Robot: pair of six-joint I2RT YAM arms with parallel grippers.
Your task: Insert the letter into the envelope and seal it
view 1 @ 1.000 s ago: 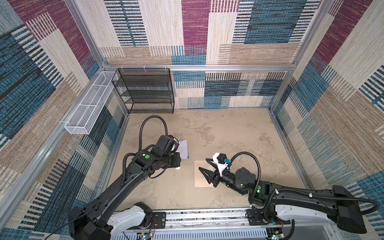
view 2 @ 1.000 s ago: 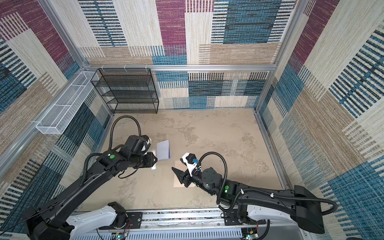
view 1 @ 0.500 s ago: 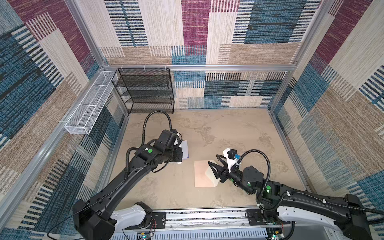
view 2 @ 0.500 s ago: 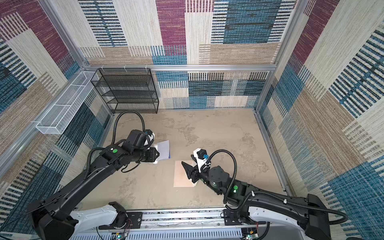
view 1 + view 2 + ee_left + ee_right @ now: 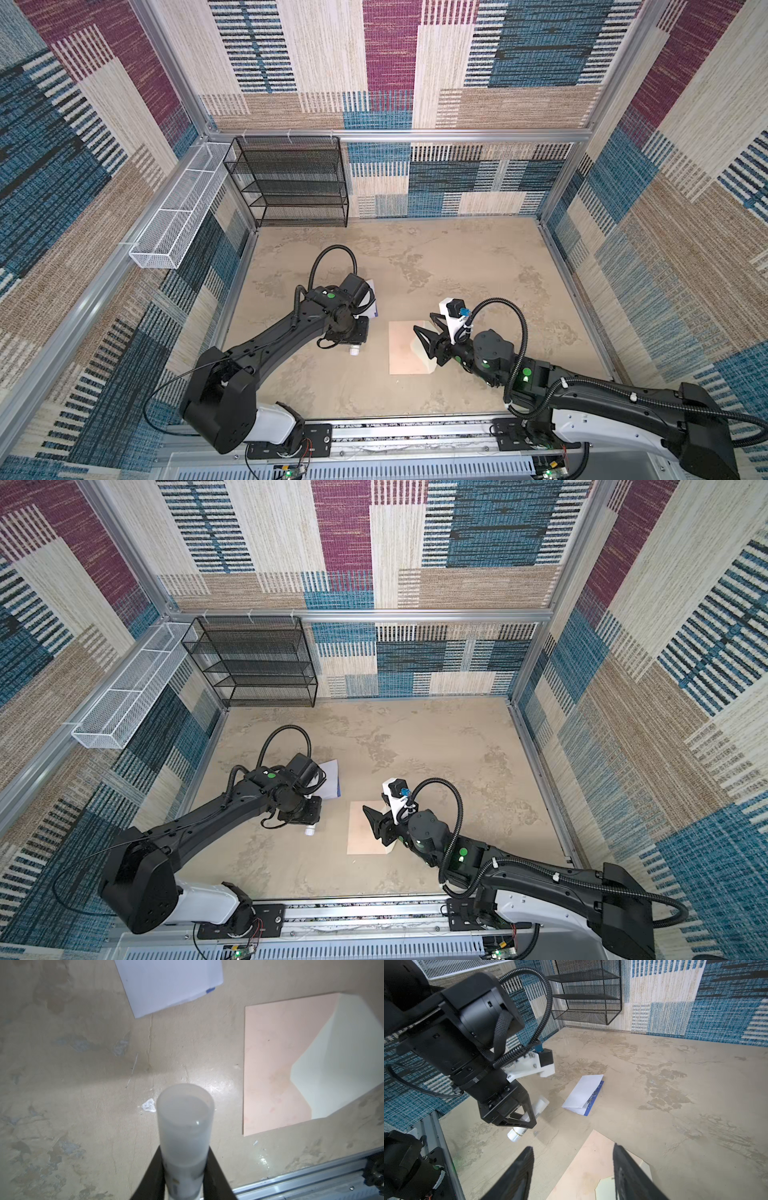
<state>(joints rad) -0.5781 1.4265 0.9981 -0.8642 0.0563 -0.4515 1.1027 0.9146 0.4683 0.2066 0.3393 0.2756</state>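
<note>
Clamping white tube (image 5: 185,1109) in left gripper (image 5: 184,1149), we judge it glue for sealing. Right gripper (image 5: 573,1147) hovers empty, jaws apart, over envelope (image 5: 357,833), flap (image 5: 342,1053) open for loading. Letter (image 5: 331,779) lies at envelope's eleven o'clock, outside.

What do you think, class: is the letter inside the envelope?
No, the letter lies out in the open, well apart from the envelope.

One letter (image 5: 583,1093), one envelope (image 5: 274,1064), one tube (image 5: 185,1126)

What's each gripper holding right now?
Left gripper: shut on the tube.
Right gripper: open, holding nothing.
</note>
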